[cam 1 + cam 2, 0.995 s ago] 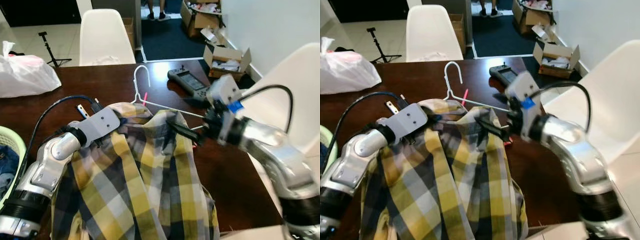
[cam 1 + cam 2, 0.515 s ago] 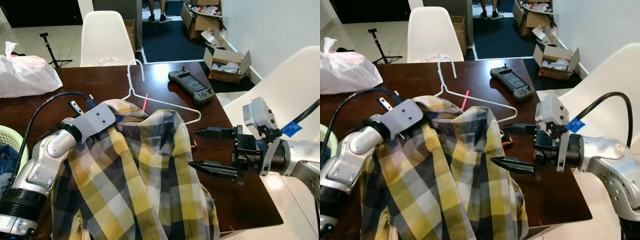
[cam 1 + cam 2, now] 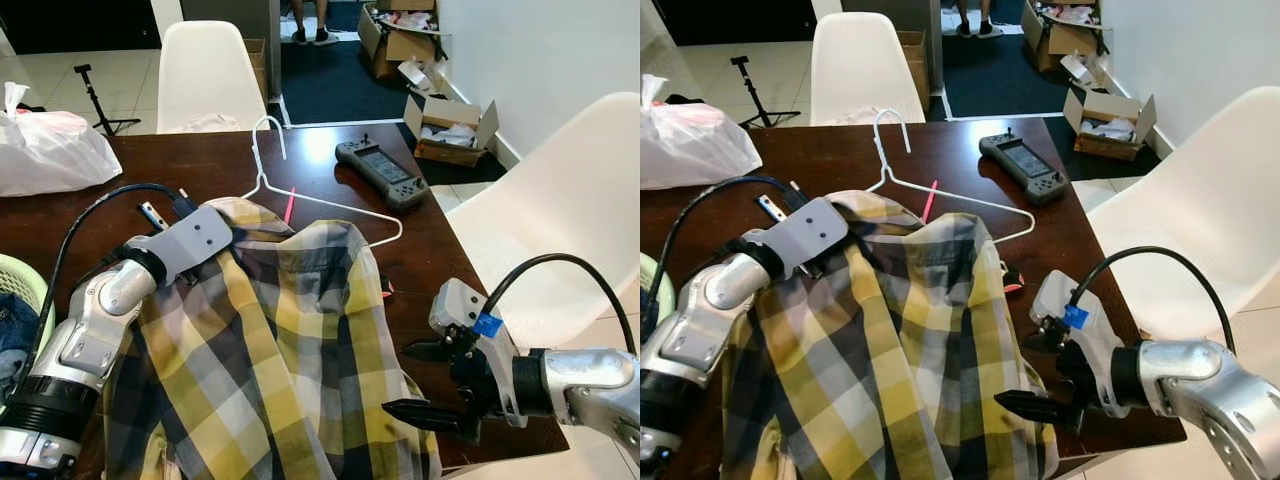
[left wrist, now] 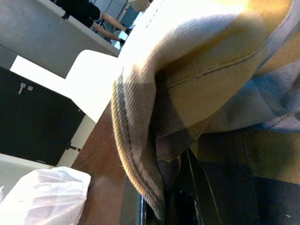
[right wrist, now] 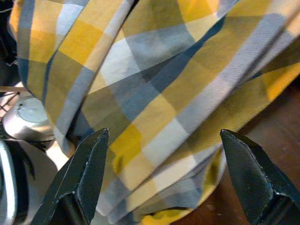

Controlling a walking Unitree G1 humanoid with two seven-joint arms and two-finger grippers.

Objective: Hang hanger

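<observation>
A white wire hanger (image 3: 330, 205) lies on the dark table (image 3: 200, 160), hook pointing away, with its near part tucked under the collar of a yellow-and-grey plaid shirt (image 3: 280, 340). The shirt spreads from the table's middle down over the near edge. My left gripper is at the collar's left side, buried in cloth; in the left wrist view a black finger (image 4: 197, 187) shows under a fold of the shirt (image 4: 211, 70). My right gripper (image 3: 400, 380) hovers open near the table's near right corner, fingers pointing at the shirt's right hem (image 5: 159, 93), with nothing between them.
A black handheld controller (image 3: 382, 172) and a pink pen (image 3: 289, 205) lie near the hanger. A white plastic bag (image 3: 50, 150) sits far left, a green basket (image 3: 20, 290) at the left edge. White chairs stand behind (image 3: 205, 75) and to the right (image 3: 560, 200). Cardboard boxes (image 3: 450, 120) litter the floor.
My right gripper was at the hanger wire by the collar; it has opened, let go and pulled back toward the near right corner. The hanger stays in the collar.
</observation>
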